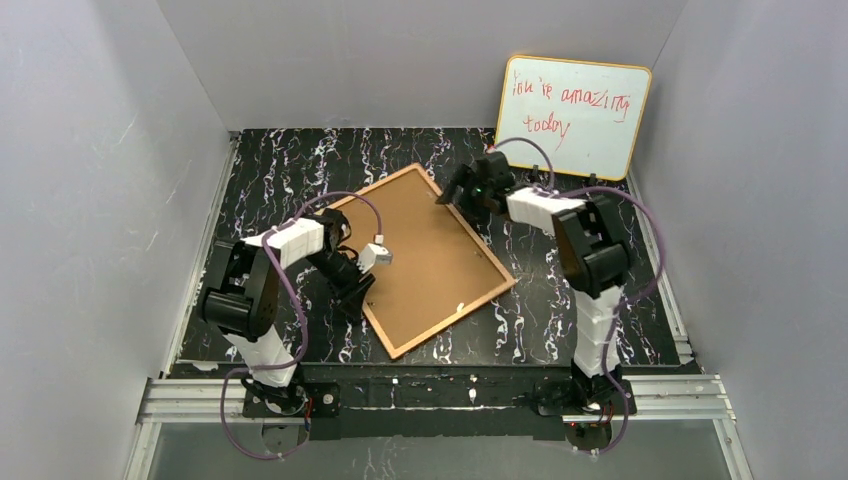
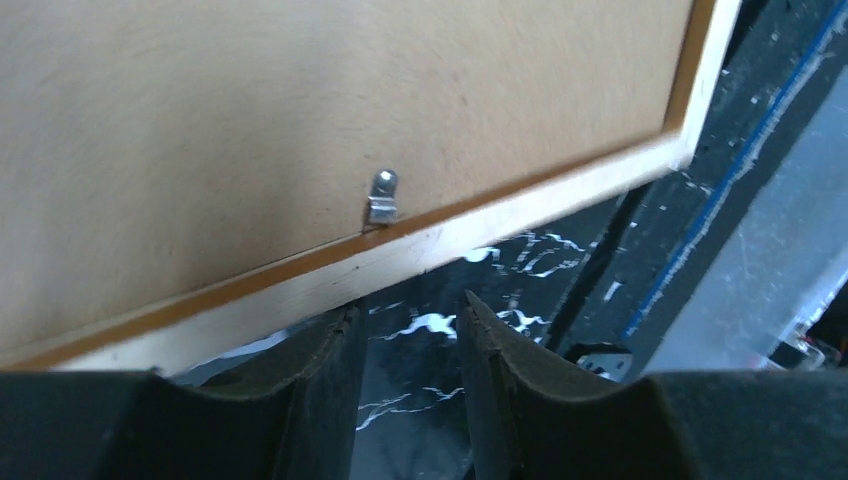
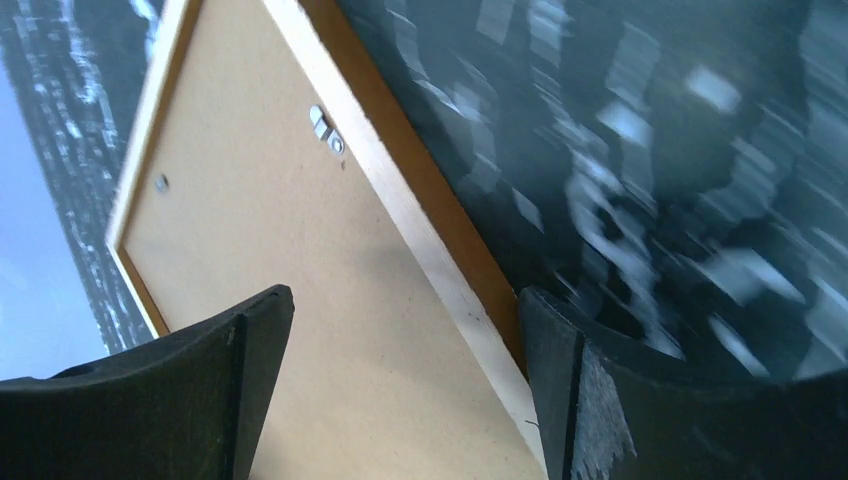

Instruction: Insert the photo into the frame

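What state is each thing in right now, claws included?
frame: flat on the table, brown back facing up.
photo: not visible.
left claw: narrowly open, empty, by the frame's edge.
right claw: wide open, empty, over the frame's edge.
whiteboard: propped upright at the back right of the table, red writing on it.

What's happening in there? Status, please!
Left claw open, empty, at frame edge. Right claw wide open over frame. Frame lies back-up; photo not in view. Nothing in the way.
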Robot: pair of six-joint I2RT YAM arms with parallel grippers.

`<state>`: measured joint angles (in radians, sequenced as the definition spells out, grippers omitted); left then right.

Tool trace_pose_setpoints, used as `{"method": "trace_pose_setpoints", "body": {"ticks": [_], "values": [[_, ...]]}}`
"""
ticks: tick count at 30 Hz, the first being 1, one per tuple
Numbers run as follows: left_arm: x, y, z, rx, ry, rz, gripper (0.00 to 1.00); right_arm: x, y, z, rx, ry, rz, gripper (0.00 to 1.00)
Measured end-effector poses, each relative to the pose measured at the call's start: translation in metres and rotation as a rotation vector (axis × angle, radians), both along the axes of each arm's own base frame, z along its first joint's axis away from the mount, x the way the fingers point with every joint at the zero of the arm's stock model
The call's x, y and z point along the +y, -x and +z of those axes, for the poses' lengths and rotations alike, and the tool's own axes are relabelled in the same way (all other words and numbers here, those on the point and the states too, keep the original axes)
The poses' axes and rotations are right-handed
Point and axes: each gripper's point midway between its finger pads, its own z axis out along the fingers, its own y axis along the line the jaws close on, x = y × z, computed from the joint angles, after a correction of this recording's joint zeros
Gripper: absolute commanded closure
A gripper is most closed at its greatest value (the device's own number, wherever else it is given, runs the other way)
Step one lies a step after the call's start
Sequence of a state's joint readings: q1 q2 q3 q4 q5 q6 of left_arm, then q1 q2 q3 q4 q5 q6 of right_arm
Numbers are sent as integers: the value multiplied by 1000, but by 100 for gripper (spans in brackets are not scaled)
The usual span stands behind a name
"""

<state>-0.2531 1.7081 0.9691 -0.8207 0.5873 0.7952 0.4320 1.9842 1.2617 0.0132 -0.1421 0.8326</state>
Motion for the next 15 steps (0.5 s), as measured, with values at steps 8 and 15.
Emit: {"method": "trace_pose_setpoints", "body": {"ticks": [8,15], "values": [[-21,49,15,130,-15,-127,17,125,-65,14,-148,-7,192,1],[-13,5,56,31,93,-141,2,87,-46,31,-94,69,173,1]]}}
